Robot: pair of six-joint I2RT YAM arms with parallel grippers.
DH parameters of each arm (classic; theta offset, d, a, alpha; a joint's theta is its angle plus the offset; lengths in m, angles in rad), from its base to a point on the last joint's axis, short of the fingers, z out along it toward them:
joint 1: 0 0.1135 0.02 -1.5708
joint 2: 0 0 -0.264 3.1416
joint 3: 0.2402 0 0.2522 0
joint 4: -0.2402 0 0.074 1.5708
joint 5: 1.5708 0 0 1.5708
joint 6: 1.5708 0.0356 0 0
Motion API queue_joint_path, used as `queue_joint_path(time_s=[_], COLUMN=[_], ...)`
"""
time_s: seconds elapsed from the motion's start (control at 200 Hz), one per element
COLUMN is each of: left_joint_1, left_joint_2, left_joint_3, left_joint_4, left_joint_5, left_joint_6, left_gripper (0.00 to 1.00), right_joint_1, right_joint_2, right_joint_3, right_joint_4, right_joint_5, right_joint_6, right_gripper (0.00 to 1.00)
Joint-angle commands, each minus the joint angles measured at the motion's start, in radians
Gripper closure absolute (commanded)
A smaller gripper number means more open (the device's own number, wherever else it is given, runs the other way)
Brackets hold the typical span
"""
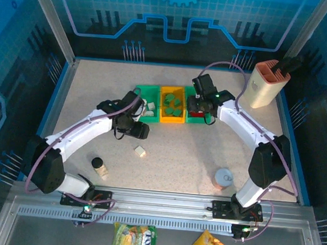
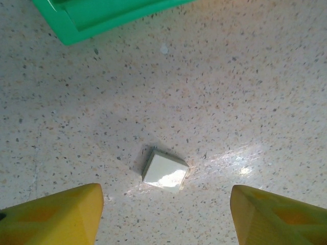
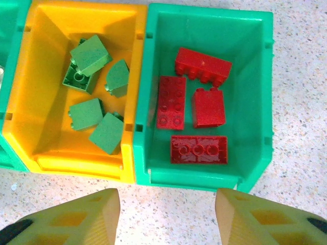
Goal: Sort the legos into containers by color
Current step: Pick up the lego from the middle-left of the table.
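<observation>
A cream-white lego (image 2: 164, 171) lies alone on the speckled table (image 2: 245, 92), also seen from above as the white lego (image 1: 140, 151). My left gripper (image 2: 164, 212) hovers over it, open, its yellow fingers (image 2: 61, 217) on either side and clear of it; from above the left gripper (image 1: 137, 131) sits just up-left of the brick. Three containers stand in a row: the left green bin (image 1: 138, 91) with white legos (image 1: 150, 106), the orange bin (image 3: 46, 153) with several green legos (image 3: 91, 56), and the right green bin (image 3: 255, 102) with several red legos (image 3: 203, 64). My right gripper (image 3: 166, 219) is open and empty at that bin's near wall.
A small black-lidded jar (image 1: 97, 164) stands at the front left and a round tin can (image 1: 223, 178) at the front right. A tall beige-and-pink holder (image 1: 267, 83) is at the back right. Two snack bags (image 1: 135, 240) lie beyond the front rail.
</observation>
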Motion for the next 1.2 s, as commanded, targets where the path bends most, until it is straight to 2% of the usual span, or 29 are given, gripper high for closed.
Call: queue_joint_path(time_s=[0.0,0.64,0.96,1.196], left_joint_1=[-0.026,-0.092,-0.115,-0.145], left_joint_2=[0.033,0.277,0.313,0.305], left_joint_3=[-0.011,-0.047,-0.067,-0.079], left_joint_4=[-0.014,0.054,0.048,0.040], left_joint_5=[-0.030,-0.001,0.014,0.006], left_joint_6=[0.032,0.059,0.042,0.020], left_gripper=[0.32,0.35,0.35,0.41], right_joint_1=[-0.021,-0.047,-0.047,-0.047], right_joint_2=[-0.054,-0.105,-0.092,-0.107], right_joint_3=[-0.028,-0.079,-0.070,-0.083], right_joint_4=[0.008,-0.021,-0.019,-0.010], right_joint_5=[0.013,0.033,0.019,0.016], right_joint_6=[0.007,0.001,-0.007,-0.009], right_gripper=[0.47,0.48,0.48,0.49])
